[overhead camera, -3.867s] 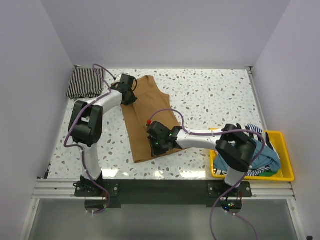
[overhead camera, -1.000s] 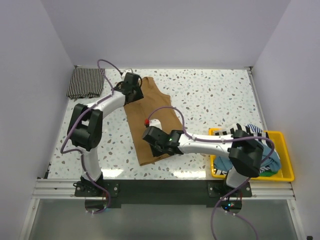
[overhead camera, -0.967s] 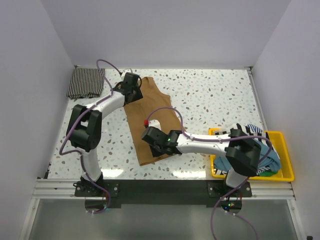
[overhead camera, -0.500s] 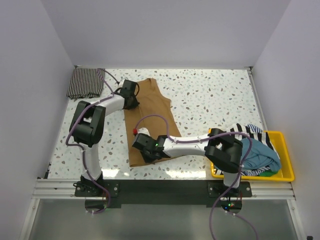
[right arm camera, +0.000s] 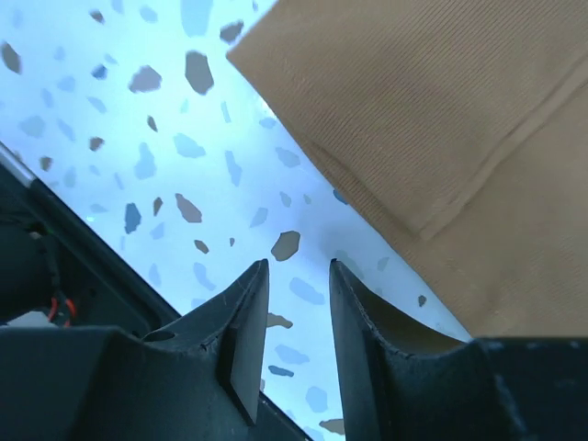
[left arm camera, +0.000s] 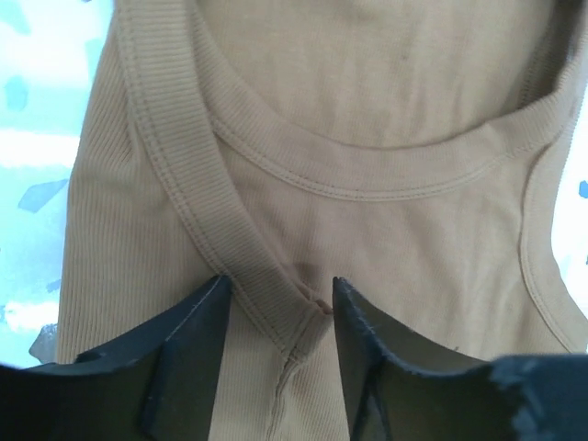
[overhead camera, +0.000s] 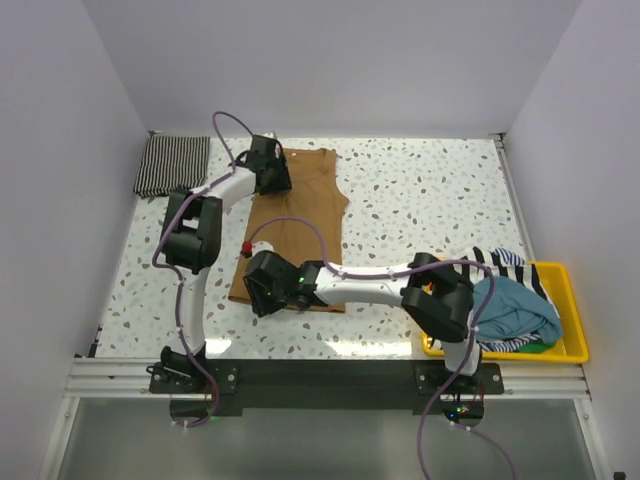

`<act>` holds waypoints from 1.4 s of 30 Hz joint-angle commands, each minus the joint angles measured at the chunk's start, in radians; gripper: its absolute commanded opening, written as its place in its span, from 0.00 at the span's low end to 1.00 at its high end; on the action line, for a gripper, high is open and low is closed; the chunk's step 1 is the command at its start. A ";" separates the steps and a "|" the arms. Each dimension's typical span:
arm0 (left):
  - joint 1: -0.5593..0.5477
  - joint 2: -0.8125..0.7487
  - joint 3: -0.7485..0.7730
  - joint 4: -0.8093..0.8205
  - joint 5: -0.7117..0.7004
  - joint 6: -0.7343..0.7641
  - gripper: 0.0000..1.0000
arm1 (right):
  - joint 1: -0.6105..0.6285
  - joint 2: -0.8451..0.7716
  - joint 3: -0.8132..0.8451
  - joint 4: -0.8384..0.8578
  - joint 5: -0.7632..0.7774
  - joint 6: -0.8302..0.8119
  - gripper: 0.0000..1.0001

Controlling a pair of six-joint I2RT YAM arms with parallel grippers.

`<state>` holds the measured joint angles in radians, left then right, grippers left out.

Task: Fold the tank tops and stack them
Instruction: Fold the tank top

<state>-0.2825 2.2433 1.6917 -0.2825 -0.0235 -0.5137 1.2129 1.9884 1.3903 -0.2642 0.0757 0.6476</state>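
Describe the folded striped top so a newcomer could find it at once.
Start at the speckled table and go to its far left corner. The striped top lies there, folded into a small rectangle. Its thin black-and-white stripes set it apart from the plain tan top spread flat beside it.

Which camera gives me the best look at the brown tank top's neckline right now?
Left wrist: the plain tan-brown ribbed tank top's scooped neckline fills the frame, stitching sharp. Top external shows the top laid out, neckline small beside the left gripper. Right wrist shows only a hem corner.
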 commanded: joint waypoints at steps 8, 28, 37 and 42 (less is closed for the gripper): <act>0.000 -0.235 -0.013 0.107 0.086 0.004 0.69 | -0.337 -0.323 -0.070 -0.082 0.027 -0.066 0.41; -0.558 -0.755 -0.704 0.160 -0.078 -0.160 0.64 | -0.796 0.205 0.444 -0.244 -0.074 -0.129 0.37; -0.770 -0.648 -0.725 0.140 -0.159 -0.218 0.59 | -0.794 0.262 0.403 -0.204 -0.090 -0.077 0.35; -0.839 -0.568 -0.682 0.085 -0.271 -0.239 0.54 | -0.796 0.283 0.392 -0.187 -0.085 -0.071 0.25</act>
<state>-1.0973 1.6398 0.9592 -0.1600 -0.1867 -0.7212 0.4141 2.2597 1.7821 -0.4763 0.0059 0.5610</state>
